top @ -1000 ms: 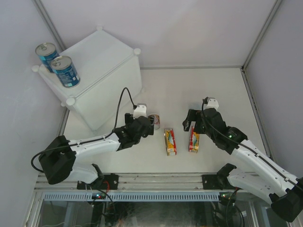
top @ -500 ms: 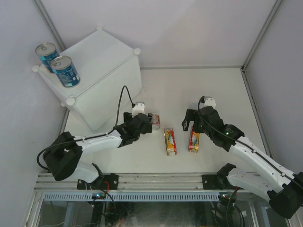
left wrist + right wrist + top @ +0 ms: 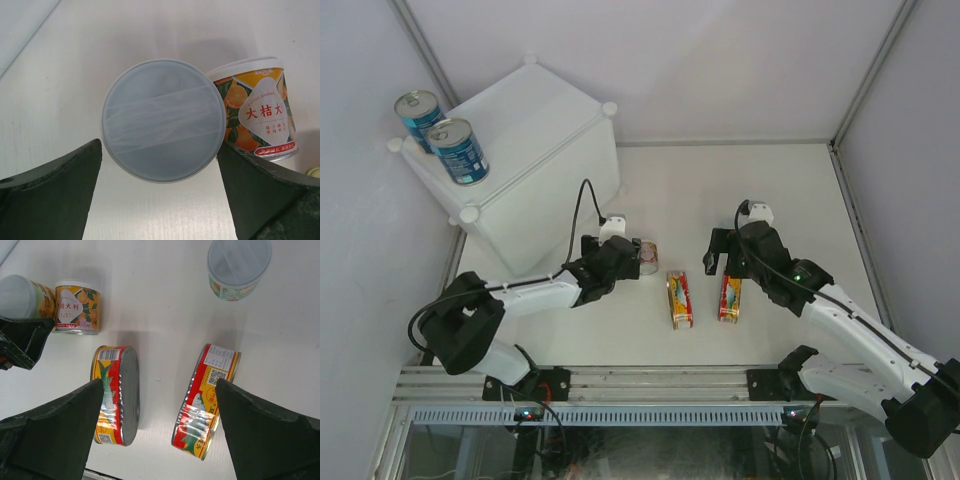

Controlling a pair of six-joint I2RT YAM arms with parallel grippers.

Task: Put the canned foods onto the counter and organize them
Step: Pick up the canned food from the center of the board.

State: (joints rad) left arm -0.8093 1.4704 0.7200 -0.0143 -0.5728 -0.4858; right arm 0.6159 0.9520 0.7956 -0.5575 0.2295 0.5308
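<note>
Two tall blue cans point(image 3: 417, 113) point(image 3: 458, 150) stand on the left edge of the white box counter point(image 3: 545, 130). My left gripper point(image 3: 631, 258) is open, its jaws either side of a small white-lidded can point(image 3: 162, 120), apart from it. An orange-labelled small can point(image 3: 257, 107) stands right beside that one. Two flat red-and-yellow tins point(image 3: 679, 298) point(image 3: 730, 297) lie on edge on the table. My right gripper point(image 3: 159, 382) is open and empty, above the gap between the tins point(image 3: 115, 395) point(image 3: 207, 402). A third small can point(image 3: 239, 262) stands beyond them, hidden in the top view.
The counter box fills the far left corner against the left wall point(image 3: 360, 250). Grey walls close the back and right side point(image 3: 910, 200). The metal rail point(image 3: 640, 385) runs along the near edge. My left gripper's finger point(image 3: 20, 340) shows at the left of the right wrist view.
My left gripper has moved a little farther from the base, up to the small cans. My right gripper has shifted slightly farther away too. The cans and tins have not moved.
</note>
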